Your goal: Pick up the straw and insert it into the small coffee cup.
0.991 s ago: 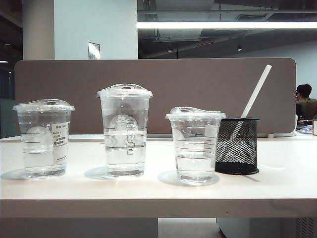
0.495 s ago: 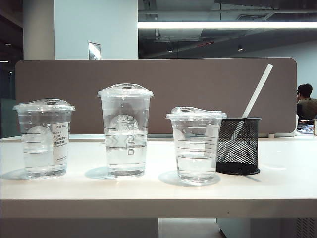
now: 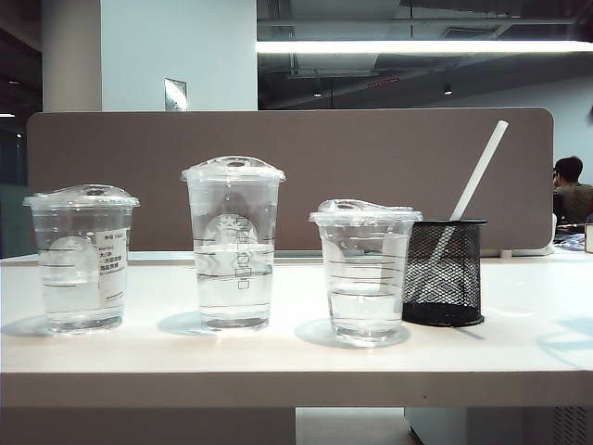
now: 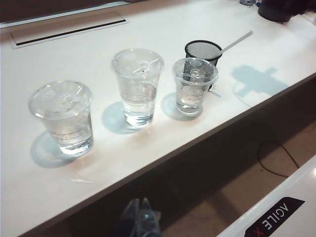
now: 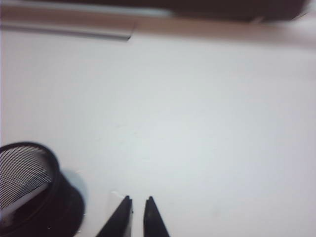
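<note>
The white straw (image 3: 482, 171) (image 4: 236, 42) leans in a black mesh holder (image 3: 445, 273) (image 4: 202, 49) (image 5: 24, 182). Right beside the holder stands the small coffee cup (image 3: 366, 278) (image 4: 195, 86), clear, lidded, ringed with thin lines and part full of water. My right gripper (image 5: 138, 198) hovers over bare tabletop just beside the holder, its tips a narrow gap apart with nothing between them. My left gripper (image 4: 138, 202) hangs above and in front of the table's edge, tips together and empty. Neither gripper shows in the exterior view.
The tallest cup with a round logo (image 3: 233, 243) (image 4: 137, 84) stands in the middle, and a wider cup with a white label (image 3: 82, 260) (image 4: 61, 116) at the left. A brown partition (image 3: 296, 176) runs behind the table. The right arm's shadow (image 4: 256, 79) falls beside the holder.
Cups, holder and straw stand where they were. A faint shadow has come onto the tabletop at the right edge of the exterior view.
</note>
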You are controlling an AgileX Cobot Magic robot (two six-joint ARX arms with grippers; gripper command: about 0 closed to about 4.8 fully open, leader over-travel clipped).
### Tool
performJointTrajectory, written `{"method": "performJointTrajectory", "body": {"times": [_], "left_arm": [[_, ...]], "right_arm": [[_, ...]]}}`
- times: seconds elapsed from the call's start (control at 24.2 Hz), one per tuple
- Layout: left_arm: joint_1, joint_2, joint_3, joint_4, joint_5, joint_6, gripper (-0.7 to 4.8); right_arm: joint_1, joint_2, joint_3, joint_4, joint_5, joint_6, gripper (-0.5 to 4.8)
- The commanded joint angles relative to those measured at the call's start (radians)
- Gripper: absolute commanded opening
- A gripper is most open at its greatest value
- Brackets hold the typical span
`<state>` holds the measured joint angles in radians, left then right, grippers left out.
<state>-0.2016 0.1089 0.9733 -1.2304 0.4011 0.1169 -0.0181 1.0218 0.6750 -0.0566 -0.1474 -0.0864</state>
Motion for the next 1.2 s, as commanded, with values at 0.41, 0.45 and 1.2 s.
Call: {"method": "performJointTrajectory", "body": {"times": [0.41, 0.45, 1.2], "left_arm": [[0.003, 0.002, -0.003, 0.013, 0.006, 0.003, -0.04], [0.003, 0.002, -0.003, 0.013, 0.006, 0.003, -0.04], [0.003, 0.002, -0.003, 0.014, 0.006, 0.003, -0.04]], "right_arm": [[0.042, 0.317, -0.272, 0.759, -0.143, 0.248, 1.18], [0.048, 0.317, -0.296, 0.773, -0.143, 0.248, 1.18], [0.301, 0.315, -0.477, 1.08, -0.049, 0.27, 1.82]]}}
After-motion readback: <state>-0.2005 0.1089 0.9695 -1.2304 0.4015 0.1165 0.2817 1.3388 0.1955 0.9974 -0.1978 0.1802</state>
